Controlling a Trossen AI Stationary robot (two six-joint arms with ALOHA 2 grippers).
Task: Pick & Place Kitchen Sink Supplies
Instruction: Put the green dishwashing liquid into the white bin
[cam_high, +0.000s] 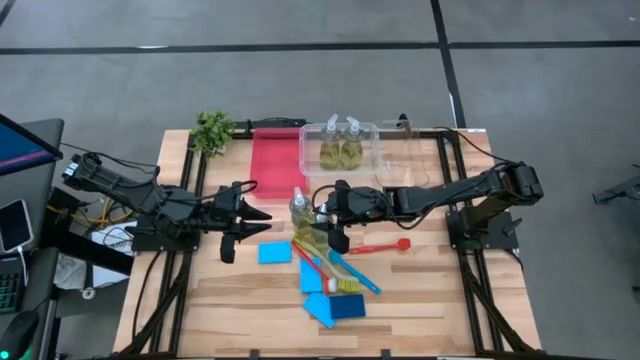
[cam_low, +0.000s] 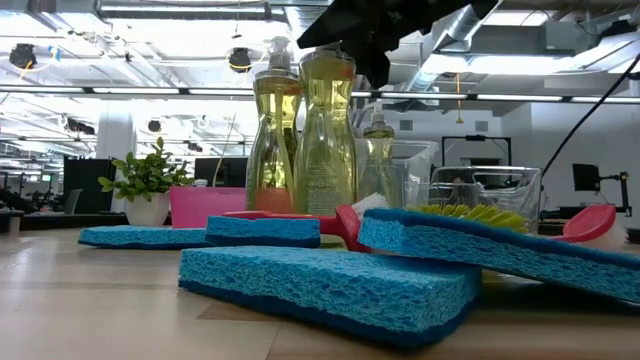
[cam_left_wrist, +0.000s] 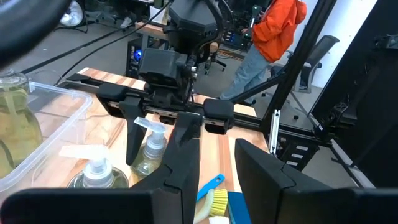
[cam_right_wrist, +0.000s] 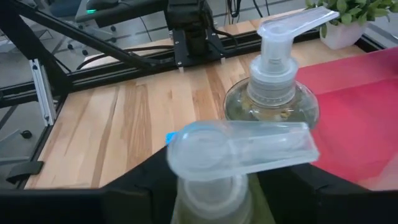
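Two clear bottles of yellow-green liquid stand upright mid-table. The nearer one sits between the fingers of my right gripper, which reaches in from the table's right. The other bottle stands just beyond it, beside the red tray. Two more bottles stand in a clear bin. Blue sponges and the red, blue and yellow brushes lie in a heap on the wood. My left gripper hovers open left of the bottles, holding nothing. My right gripper has the nearer bottle's upper body, just under the pump head, between its two fingers, one on each side. The fingers come nearly level from the table's right. The bottle stays upright; sponges hide its base in the low view.
A small green plant stands at the far left corner. The clear bin takes up the far middle. Sponges and brushes crowd the near middle of the table. A person in an orange top stands beyond the table's right side.
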